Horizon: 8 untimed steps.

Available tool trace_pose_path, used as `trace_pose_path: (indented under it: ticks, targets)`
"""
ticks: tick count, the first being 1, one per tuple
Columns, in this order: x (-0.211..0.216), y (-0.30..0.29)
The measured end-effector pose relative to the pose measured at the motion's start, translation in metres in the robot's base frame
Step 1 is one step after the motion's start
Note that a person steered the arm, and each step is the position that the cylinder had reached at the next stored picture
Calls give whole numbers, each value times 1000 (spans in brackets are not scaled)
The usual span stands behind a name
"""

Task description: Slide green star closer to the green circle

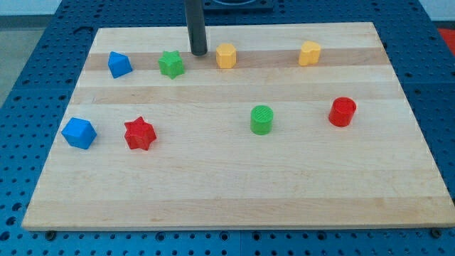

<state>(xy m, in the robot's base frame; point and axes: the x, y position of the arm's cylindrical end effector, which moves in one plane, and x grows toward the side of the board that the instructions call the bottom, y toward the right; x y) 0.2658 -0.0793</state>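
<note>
The green star (170, 64) lies near the view's top, left of centre, on the wooden board (234, 185). The green circle (261, 119), a short cylinder, stands right of centre in the middle of the board, well below and to the right of the star. My tip (199, 53) is the lower end of the dark rod. It stands just right of the star and slightly above it, apart from it, between the star and a yellow block (225, 55).
A second yellow block (309, 53) lies at the top right. A red cylinder (343, 112) stands right of the green circle. A blue block (119, 64) lies left of the star. A blue block (78, 133) and a red star (139, 134) lie at the left.
</note>
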Motion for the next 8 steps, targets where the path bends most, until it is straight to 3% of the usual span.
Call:
trace_pose_path:
  ticks: [2,3,5,8]
  targets:
    - [0,-52]
    - [28,-65]
    - [133,-12]
    - [168,36]
